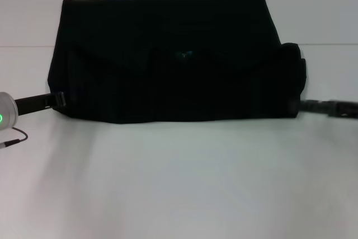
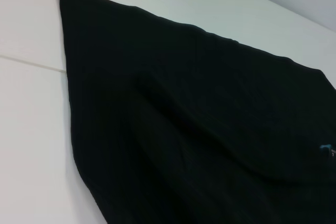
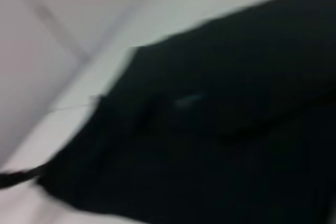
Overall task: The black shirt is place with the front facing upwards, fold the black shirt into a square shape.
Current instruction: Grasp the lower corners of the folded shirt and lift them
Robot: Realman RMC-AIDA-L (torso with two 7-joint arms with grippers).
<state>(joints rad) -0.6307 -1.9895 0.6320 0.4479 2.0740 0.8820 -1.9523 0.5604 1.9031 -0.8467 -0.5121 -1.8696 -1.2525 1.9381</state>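
The black shirt (image 1: 168,65) lies on the white table as a wide folded band, with its small blue neck label (image 1: 183,55) near the middle. My left gripper (image 1: 56,100) reaches in from the left and touches the shirt's near left corner. At the near right corner, my right gripper (image 1: 299,104) meets the cloth edge, where a small fold bulges up (image 1: 293,62). The left wrist view is filled with the shirt (image 2: 199,129) and shows the label (image 2: 326,148). The right wrist view shows the shirt (image 3: 220,129), blurred.
The white table (image 1: 179,183) stretches wide in front of the shirt. A seam line (image 1: 28,46) crosses the table behind the shirt's middle. A thin cable (image 1: 14,138) hangs by my left arm's grey wrist (image 1: 6,113).
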